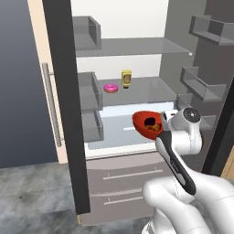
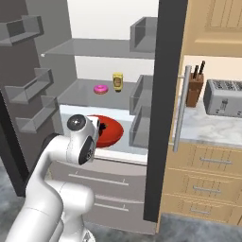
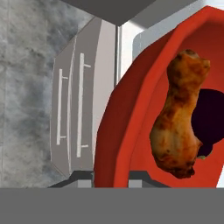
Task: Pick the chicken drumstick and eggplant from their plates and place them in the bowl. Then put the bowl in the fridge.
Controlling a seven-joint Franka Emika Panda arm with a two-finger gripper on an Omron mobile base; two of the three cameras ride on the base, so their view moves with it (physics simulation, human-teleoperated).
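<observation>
The glossy red bowl (image 1: 142, 121) (image 2: 110, 130) (image 3: 117, 131) hangs tilted over the white lower shelf of the open fridge (image 1: 137, 87) (image 2: 85, 92). My gripper (image 1: 164, 120) (image 2: 98, 128) (image 3: 111, 176) is shut on the bowl's rim. Inside the bowl lies the orange-brown chicken drumstick (image 1: 156, 128) (image 3: 179, 127), and the dark purple eggplant (image 1: 149, 121) (image 3: 212, 116) sits right behind it. The plates are out of view.
A pink ring-shaped item (image 1: 110, 87) (image 2: 100, 89) and a yellow bottle (image 1: 126, 78) (image 2: 117, 82) stand on the grey shelf above. Both fridge doors (image 1: 64, 105) (image 2: 163, 108) stand open with bins. Grey drawers (image 1: 123, 183) lie below. A counter with a toaster (image 2: 223, 98) and knife block (image 2: 194, 90) is to the right.
</observation>
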